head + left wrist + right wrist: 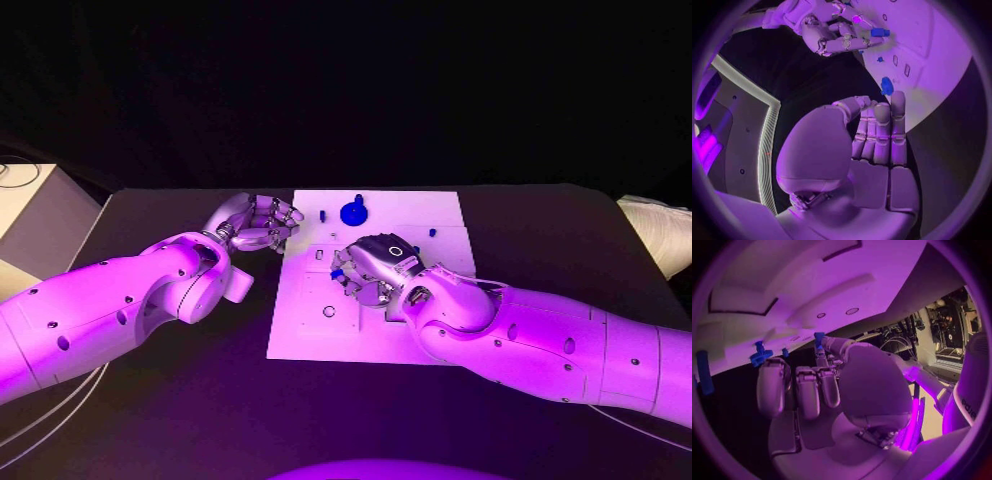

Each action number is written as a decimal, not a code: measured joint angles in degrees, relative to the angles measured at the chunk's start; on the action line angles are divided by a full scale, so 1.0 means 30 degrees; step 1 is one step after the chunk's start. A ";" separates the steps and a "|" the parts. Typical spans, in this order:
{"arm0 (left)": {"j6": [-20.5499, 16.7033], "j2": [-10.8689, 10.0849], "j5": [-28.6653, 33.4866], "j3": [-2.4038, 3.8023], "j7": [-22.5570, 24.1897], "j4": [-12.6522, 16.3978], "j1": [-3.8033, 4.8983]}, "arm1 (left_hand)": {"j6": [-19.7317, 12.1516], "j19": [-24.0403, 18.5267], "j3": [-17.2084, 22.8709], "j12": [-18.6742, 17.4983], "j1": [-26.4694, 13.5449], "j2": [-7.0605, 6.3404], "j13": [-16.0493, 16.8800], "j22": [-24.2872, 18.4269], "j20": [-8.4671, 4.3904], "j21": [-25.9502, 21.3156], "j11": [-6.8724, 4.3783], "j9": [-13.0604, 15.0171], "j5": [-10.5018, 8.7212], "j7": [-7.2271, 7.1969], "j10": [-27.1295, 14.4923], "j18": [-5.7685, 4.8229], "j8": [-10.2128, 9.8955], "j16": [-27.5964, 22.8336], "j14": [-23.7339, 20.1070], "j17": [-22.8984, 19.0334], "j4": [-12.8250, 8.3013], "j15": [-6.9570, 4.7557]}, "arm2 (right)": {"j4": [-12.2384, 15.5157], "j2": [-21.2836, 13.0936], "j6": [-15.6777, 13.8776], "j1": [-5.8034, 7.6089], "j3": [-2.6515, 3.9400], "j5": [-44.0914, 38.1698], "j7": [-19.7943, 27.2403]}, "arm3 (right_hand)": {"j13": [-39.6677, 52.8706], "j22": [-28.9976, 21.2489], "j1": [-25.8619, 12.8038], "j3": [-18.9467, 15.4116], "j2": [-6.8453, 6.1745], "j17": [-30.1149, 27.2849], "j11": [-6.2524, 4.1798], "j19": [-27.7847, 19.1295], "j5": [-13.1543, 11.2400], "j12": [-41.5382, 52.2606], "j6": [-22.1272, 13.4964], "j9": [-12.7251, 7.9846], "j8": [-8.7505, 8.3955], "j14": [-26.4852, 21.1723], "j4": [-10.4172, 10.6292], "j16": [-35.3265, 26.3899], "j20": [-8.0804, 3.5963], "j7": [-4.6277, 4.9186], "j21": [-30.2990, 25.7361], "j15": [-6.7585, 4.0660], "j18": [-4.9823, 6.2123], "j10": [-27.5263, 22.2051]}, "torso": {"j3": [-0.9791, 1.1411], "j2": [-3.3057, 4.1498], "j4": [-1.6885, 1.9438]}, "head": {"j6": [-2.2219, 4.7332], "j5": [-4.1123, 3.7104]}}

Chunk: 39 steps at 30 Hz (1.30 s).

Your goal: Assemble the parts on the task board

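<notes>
The white task board (pixel 433 205) lies in the middle of the black table. A round blue part (pixel 353 213) sits near its far edge, and a small blue peg (pixel 430 232) stands to the right of it. My right hand (pixel 378 268) hovers over the board's middle and pinches a short blue part (pixel 336 273) at its fingertips; the same blue part (pixel 879 32) shows in the left wrist view. My left hand (pixel 260 222) is at the board's far left edge, its fingers (pixel 879 130) partly curled and holding nothing, just short of the round blue part (pixel 887 86).
A pale box (pixel 36 215) stands off the table's left side and a white object (pixel 656 232) lies past its right edge. Slots and holes (pixel 329 311) mark the board's near half. The round knobbed part (pixel 759 356) and a blue bar (pixel 703 372) show beyond my right hand.
</notes>
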 measured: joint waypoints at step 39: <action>0.0003 -0.0010 0.0230 0.0000 -0.0007 0.0078 -0.0003 | 0.0002 -0.0070 0.0056 0.0000 0.0072 0.0072 -0.0016 0.0022 0.0070 0.0001 -0.0002 -0.0040 0.0077 -0.0002 0.0001 -0.0001 0.0000 0.0000 -0.0138 -0.0069 -0.0055 -0.0001 | -0.1573 0.0032 -0.0612 0.0044 0.0496 -0.0047 -0.2434 | 0.0010 -0.0013 -0.0184 0.0184 -0.0190 0.0010 -0.0063 0.0198 0.0019 0.0078 -0.0082 0.0001 0.0026 0.0063 -0.0184 -0.0010 -0.0064 -0.0122 0.0299 -0.0070 0.0007 0.0077 | -0.0033 0.0005 0.0018 | 0.0049 -0.0048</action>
